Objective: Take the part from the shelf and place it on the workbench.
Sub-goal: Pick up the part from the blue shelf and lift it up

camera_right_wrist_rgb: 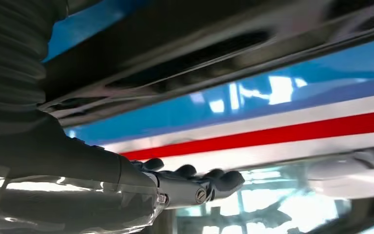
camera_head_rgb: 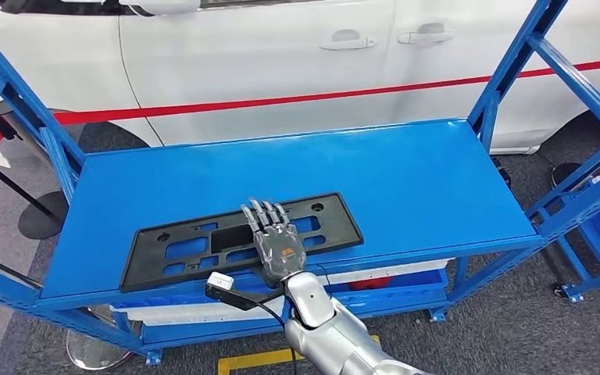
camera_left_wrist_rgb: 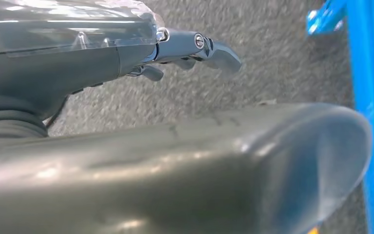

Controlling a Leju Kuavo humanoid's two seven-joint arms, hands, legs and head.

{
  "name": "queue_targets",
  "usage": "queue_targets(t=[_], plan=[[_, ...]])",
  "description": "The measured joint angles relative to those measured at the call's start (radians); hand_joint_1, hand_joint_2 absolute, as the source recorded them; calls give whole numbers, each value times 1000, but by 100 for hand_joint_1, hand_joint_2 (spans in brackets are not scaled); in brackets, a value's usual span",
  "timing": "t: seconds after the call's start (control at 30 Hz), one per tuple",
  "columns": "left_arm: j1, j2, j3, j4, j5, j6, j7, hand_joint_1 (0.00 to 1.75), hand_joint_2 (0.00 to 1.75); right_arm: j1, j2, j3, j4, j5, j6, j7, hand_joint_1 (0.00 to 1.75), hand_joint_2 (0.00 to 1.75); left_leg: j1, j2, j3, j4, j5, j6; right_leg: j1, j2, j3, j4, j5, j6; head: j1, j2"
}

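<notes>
Our right hand (camera_head_rgb: 276, 238) lies flat, fingers spread, over the black plastic plate bracket (camera_head_rgb: 180, 250) on the blue shelf (camera_head_rgb: 437, 180), gripping nothing; our left hand (camera_left_wrist_rgb: 195, 48) hangs loosely uncurled above the floor.

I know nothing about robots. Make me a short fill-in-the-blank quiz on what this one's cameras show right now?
1. The flat black plastic part lies on a ____ metal shelf.
2. The robot's ____ hand is stretched over that part.
3. Behind the shelf stands a white car with a ____ barrier tape in front of it.

Missing words: blue; right; red
</notes>
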Motion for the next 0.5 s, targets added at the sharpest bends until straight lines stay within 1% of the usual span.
queue_targets(t=[0.03,0.07,0.1,0.13,0.17,0.2,0.23,0.27,0.3,0.37,0.4,0.43,0.47,0.5], plan=[[0,-1,-1,0,-1,1,0,0,0,-3,1,8,1,-11,3,2,0,175,3,0,2,-3,2,2,2,0,0,0,-1,2,0,0],[-1,-1,-3,0,-2,3,-2,0,0,-7,2,28,5,-26,8,3,0,175,6,1,5,-8,3,8,1,0,-15,36,-23,7,1,0],[-1,-2,-6,1,-4,6,-3,0,0,-12,3,56,13,-41,12,6,43,175,9,2,9,-13,4,14,-1,0,-50,103,-47,14,3,0],[-1,-4,-8,1,-5,8,-4,0,0,-17,4,85,21,-57,17,9,83,175,10,2,13,-14,3,16,-4,-1,-65,129,-48,17,4,0],[-2,-6,-10,1,-6,10,-5,0,0,-22,4,117,31,-74,24,13,123,175,10,2,17,-14,1,17,-7,-2,-71,134,-41,19,6,0],[-1,-8,-11,2,-6,11,-5,0,0,-26,4,141,37,-89,30,18,162,175,8,1,18,-11,-3,13,-7,-2,-59,99,-16,17,6,0],[-2,-9,-11,2,-5,11,-5,0,0,-30,4,159,40,-102,37,23,158,175,6,0,19,-9,-6,8,-7,-2,-29,33,11,13,5,0],[-2,-9,-11,2,-4,11,-4,0,0,-33,4,176,43,-112,42,27,157,175,4,0,18,-8,-8,3,-5,-2,-19,8,16,9,5,0],[-2,-9,-11,2,-3,11,-4,0,0,-35,5,191,46,-121,45,32,156,175,3,0,18,-8,-9,-3,-2,-1,-18,3,13,4,5,0],[-2,-9,-11,2,-2,11,-2,0,0,-37,6,215,52,-135,49,40,158,175,6,1,19,-8,-11,-13,-2,-1,-17,-1,16,-7,4,0],[-2,-9,-11,2,-2,11,-1,0,0,-39,6,224,56,-141,49,43,159,175,8,1,15,4,-20,-19,-4,-2,-15,-5,18,-13,4,0],[-1,-9,-11,2,-2,12,1,0,0,-42,8,232,60,-144,50,46,159,175,8,1,2,34,-40,-23,-6,-3,-13,-8,20,-19,3,0],[-1,-9,-11,2,-2,12,2,0,0,-45,9,239,65,-147,51,47,160,175,10,2,-21,85,-69,-27,-8,-5,-11,-10,21,-22,2,0],[-1,-9,-11,3,-2,12,3,0,0,-48,9,246,72,-148,53,49,160,175,10,2,-53,153,-103,-31,-8,-5,-11,-10,20,-25,1,0]])
